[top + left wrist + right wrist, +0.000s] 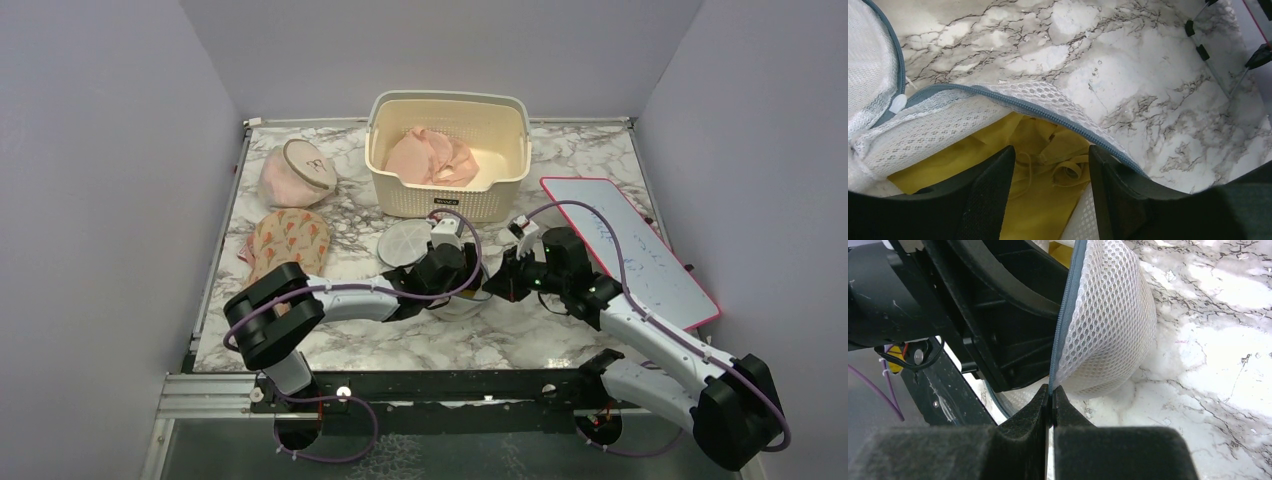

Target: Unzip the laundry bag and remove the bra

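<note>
The laundry bag (1103,325) lies near the middle of the bench (1128,60), at 6 o'clock from the cream basket (448,97). It is unzipped, and the yellow bra (1038,145) shows in its mouth. The right pincer (1050,395), reaching in from 3 o'clock, is clamped together on the thin grey zip rim (1064,315). The left pincer (1050,165), from 9 o'clock, stands apart over the bra and holds nothing. The likeliest trouble is a poor bite: if the left pincer closes where the white mesh (948,130) laps the yellow cloth, it may take bag and bra together, so the whole bag lifts. A grab on only a strap (1068,170) could stretch it or catch it on the zip teeth. The right hold is narrow too, and a hard pull may slide the rim free.
</note>
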Robot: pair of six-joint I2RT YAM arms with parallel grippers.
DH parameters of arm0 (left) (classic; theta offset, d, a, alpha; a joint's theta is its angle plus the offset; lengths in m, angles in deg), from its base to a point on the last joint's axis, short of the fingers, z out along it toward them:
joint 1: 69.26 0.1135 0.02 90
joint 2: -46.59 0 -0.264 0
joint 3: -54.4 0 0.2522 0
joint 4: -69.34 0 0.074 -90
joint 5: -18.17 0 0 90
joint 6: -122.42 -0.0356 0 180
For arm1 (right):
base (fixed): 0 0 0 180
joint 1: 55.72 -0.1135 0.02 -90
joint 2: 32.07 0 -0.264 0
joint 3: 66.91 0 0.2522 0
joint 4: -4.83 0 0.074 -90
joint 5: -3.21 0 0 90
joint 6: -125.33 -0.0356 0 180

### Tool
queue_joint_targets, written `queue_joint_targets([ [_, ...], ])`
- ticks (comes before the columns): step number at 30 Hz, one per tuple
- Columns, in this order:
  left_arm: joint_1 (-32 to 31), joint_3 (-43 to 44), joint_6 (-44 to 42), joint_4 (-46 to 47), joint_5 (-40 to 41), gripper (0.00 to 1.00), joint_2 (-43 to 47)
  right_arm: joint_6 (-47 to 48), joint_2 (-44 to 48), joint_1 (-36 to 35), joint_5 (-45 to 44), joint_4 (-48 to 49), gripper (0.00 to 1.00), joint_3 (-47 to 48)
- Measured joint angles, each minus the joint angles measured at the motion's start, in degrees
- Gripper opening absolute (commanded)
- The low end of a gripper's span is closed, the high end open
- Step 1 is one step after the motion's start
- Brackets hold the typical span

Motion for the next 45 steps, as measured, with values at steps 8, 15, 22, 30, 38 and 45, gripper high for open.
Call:
queue_joint_targets([
  [8,0.0,0.0,0.7,0.1,0.0,0.65,-3.4,0.0,0.0,0.0,-0.1,0.0,0.01,0.0],
  [15,0.4,2.3,1.7,1.3,0.4,0.75,-9.6,0.2,0.1,0.5,-1.3,-0.2,0.01,0.0],
  [22,0.5,2.8,3.3,3.0,1.8,0.24,-11.2,0.4,-0.2,0.3,-2.1,0.0,0.01,0.0],
  [30,0.4,-0.3,2.6,0.9,1.8,0.0,-6.5,0.3,-3.8,0.0,-2.1,0.0,0.01,0.1],
  [38,0.4,-4.0,0.2,0.4,1.7,0.0,4.3,0.1,-5.3,0.0,-3.8,-0.5,0.01,0.8],
  [45,0.4,-7.5,-1.2,0.5,0.7,0.0,10.7,-0.1,-5.2,0.0,-4.9,-0.5,0.01,0.9],
])
